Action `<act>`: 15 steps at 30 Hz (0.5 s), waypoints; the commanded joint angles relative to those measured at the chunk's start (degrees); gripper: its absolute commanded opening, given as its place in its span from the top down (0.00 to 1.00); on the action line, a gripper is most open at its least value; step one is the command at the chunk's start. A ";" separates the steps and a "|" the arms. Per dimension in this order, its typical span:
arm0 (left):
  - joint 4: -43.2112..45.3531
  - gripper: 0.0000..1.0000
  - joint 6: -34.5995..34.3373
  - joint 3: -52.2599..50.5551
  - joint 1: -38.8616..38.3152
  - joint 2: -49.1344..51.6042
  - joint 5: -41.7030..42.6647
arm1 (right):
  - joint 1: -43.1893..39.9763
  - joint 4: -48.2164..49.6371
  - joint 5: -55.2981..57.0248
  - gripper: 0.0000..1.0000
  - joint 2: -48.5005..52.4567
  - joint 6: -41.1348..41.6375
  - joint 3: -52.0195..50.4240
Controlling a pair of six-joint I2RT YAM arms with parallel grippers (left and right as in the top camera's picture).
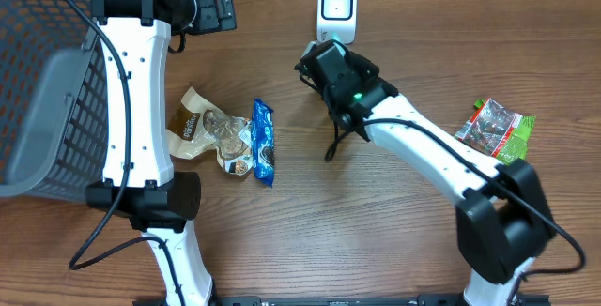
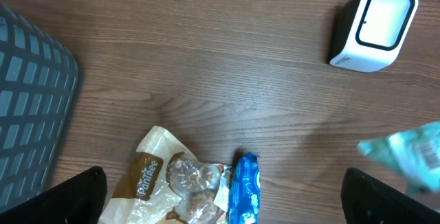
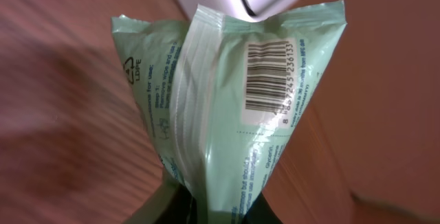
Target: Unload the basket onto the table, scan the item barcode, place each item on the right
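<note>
1. Mint-green packet (image 3: 227, 107) is pinched at its lower end by the right pincer (image 3: 206, 207), whose jaws are pressed tight on it. It is held up off the worktop (image 1: 376, 231), just in front of the white scanner (image 1: 336, 6).
2. Its printed side faces the wrist camera: a black barcode with digits partly legible, ending "236133", a triangle recycling mark, and small lines of usage text too blurred to read.
3. From above, the right arm's wrist covers the packet.
4. Left pincer (image 1: 221, 7) hangs spread wide and empty near the worktop's far edge.
5. On the worktop lie a tan snack bag (image 1: 199, 123) with a brown label in script I cannot read, a blue wrapper (image 1: 264, 142) touching it, and a red-and-green packet (image 1: 496, 130) well apart at the right.
6. Grey mesh basket (image 1: 47, 109) sits at the left edge.
</note>
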 commanded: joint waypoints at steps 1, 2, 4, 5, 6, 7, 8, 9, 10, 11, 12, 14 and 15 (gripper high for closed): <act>-0.09 0.00 0.07 0.61 -0.02 0.00 -0.33 | 0.72 1.22 14.21 0.96 1.88 7.78 -1.33; -0.09 0.00 0.07 0.61 -0.02 0.00 -0.33 | 0.96 1.22 14.12 0.96 2.45 8.07 -1.90; -0.09 0.00 0.04 0.61 -0.02 0.00 -0.33 | 1.49 1.46 14.14 0.96 3.39 9.18 -3.04; -0.09 0.00 0.07 0.61 -0.02 0.00 -0.33 | 1.84 1.60 13.55 0.96 3.63 9.42 -3.63; -0.09 0.00 0.07 0.61 -0.02 0.00 -0.33 | 2.12 1.60 12.26 0.96 3.78 9.44 -4.09; -0.09 0.00 0.04 0.61 -0.02 0.00 -0.33 | 2.34 1.55 10.64 0.96 3.78 9.46 -4.48; -0.09 0.00 0.07 0.61 -0.02 0.00 -0.33 | 2.54 0.83 8.22 0.95 3.78 9.49 -4.59; -0.09 0.00 0.07 0.61 -0.02 0.00 -0.33 | 2.60 0.20 5.75 0.90 3.78 9.53 -4.59; -0.09 0.00 0.07 0.61 -0.02 0.00 -0.33 | 2.60 -0.44 2.82 0.87 3.78 10.34 -4.59; -0.09 0.00 0.04 0.61 -0.04 0.00 -0.33 | 2.60 -0.90 0.55 0.85 3.78 11.76 -4.59; -0.09 0.00 0.07 0.61 -0.02 0.00 -0.33 | 2.60 -1.53 -1.81 0.79 3.78 13.18 -4.59; -0.09 0.00 0.04 0.61 -0.02 0.00 -0.33 | 2.60 -3.04 -7.89 0.62 3.78 16.15 -4.57; -0.09 0.00 0.04 0.61 -0.02 0.00 -0.33 | 2.54 -3.54 -10.51 0.56 3.76 17.33 -4.57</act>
